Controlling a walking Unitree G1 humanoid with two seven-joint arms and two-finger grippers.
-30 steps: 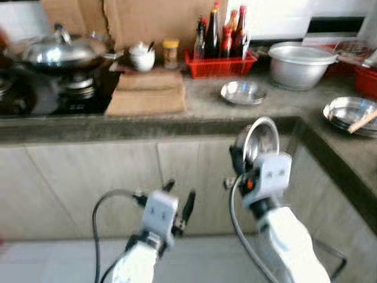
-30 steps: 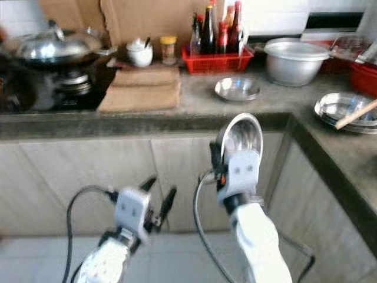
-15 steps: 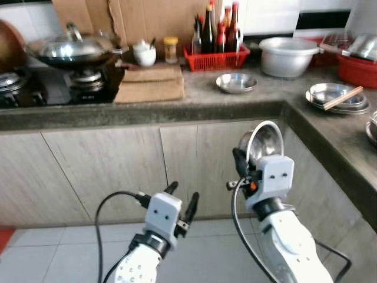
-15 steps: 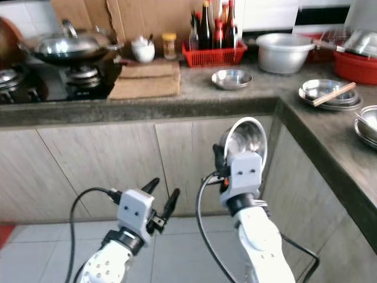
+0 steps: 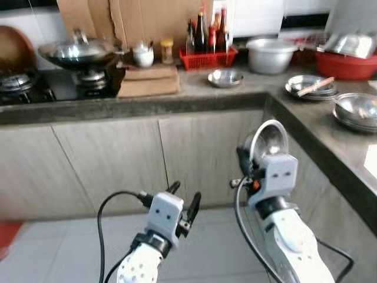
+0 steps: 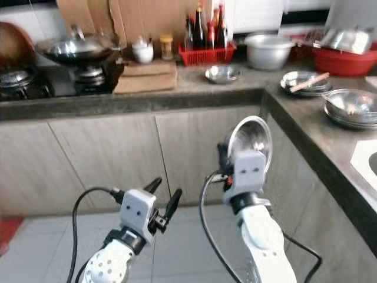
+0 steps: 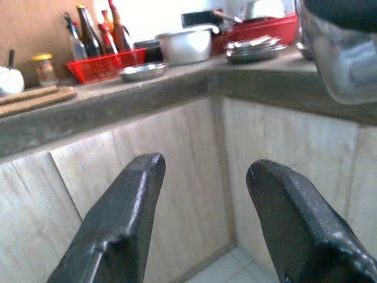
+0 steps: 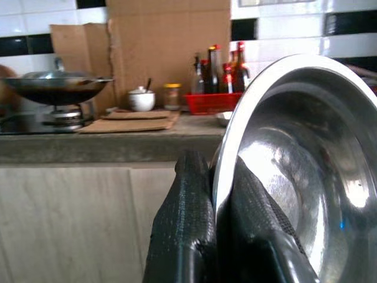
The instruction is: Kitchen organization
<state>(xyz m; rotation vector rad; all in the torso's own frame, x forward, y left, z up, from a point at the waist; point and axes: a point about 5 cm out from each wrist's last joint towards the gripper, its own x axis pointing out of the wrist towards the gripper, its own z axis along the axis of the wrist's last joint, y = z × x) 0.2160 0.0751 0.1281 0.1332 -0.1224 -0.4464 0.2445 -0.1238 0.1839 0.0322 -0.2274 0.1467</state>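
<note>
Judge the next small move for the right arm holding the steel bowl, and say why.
Probably step toward the counter and keep the steel bowl above its height. The right gripper pinches the bowl's rim on edge, a little higher than the countertop and short of it. Other steel dishes sit stacked on the right side, a likely spot for it. The left gripper is open and empty.

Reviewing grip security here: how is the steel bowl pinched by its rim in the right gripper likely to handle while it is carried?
The steel bowl looks thin and rigid, so probably light. Its polished surface may slip between the right gripper fingers. Held on edge by the rim alone, it could swivel.
</note>
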